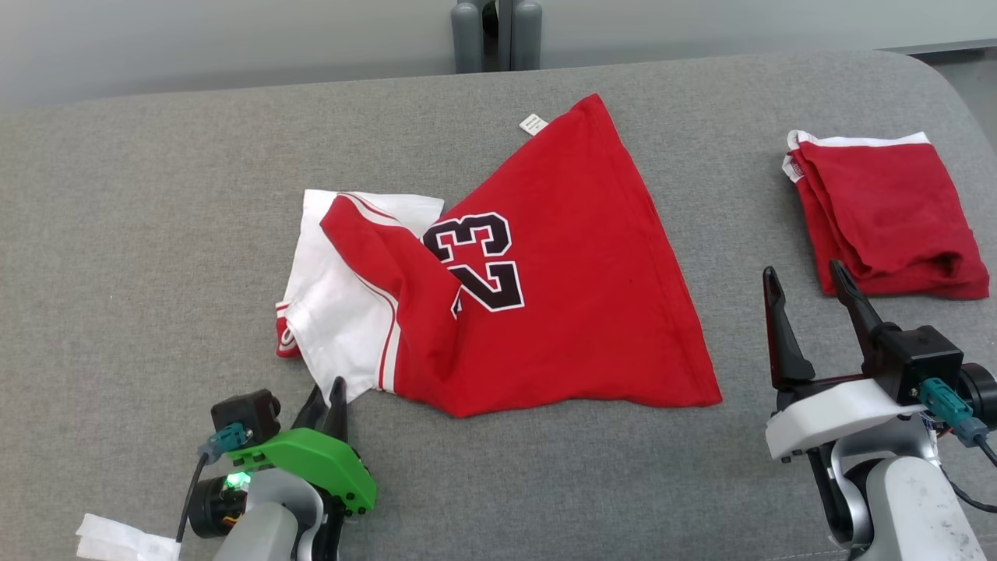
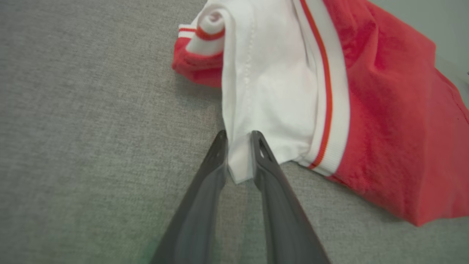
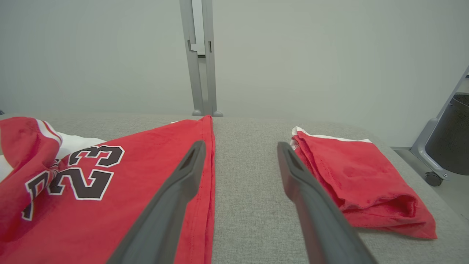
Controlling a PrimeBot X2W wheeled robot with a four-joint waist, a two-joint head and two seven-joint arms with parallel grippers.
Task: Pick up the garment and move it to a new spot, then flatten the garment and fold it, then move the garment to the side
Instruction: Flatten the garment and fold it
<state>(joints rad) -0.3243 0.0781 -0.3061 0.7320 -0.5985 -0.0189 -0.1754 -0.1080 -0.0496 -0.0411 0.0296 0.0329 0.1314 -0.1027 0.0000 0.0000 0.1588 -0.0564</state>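
The garment (image 1: pixel 561 296) is a red jersey with a black "23" and white sleeves, lying crumpled in the middle of the grey cloth table (image 1: pixel 156 234). My left gripper (image 1: pixel 327 393) sits at its near-left corner. In the left wrist view the two fingers of the left gripper (image 2: pixel 238 137) stand close together, pinching the white sleeve corner of the garment (image 2: pixel 293 91). My right gripper (image 1: pixel 806 284) stands open off the garment's right edge, nothing between its fingers. In the right wrist view the right gripper (image 3: pixel 240 146) is above bare table beside the garment (image 3: pixel 110 205).
A folded red garment (image 1: pixel 880 214) lies at the far right, just beyond the right gripper, and it appears again (image 3: pixel 351 179) in the right wrist view. A grey post (image 1: pixel 496 35) rises behind the table. A wheeled dark bin (image 3: pixel 450 139) stands off the right end.
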